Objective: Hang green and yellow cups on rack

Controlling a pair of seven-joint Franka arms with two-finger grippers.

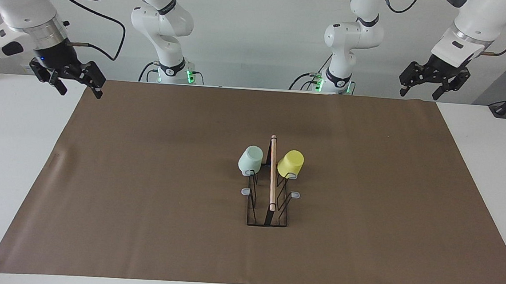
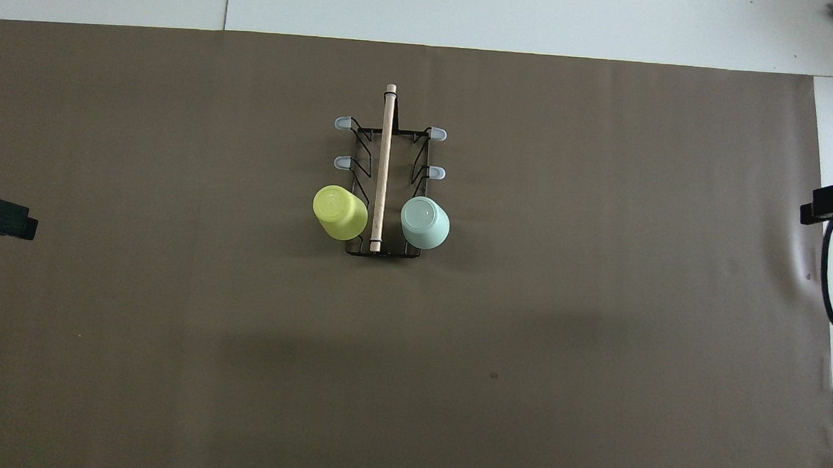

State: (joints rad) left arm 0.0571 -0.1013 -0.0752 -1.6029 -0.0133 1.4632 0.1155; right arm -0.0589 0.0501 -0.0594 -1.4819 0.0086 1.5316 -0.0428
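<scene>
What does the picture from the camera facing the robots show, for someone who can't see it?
A green cup and a yellow cup hang upside down on a black rack on a brown mat. The left hand and right hand wait open, up by the mat's corners.

White table [image 1: 16,152] is carrying a brown mat [image 1: 151,188]. Rack [image 1: 269,205] is standing mid-mat w/ cups hanging on it.
</scene>
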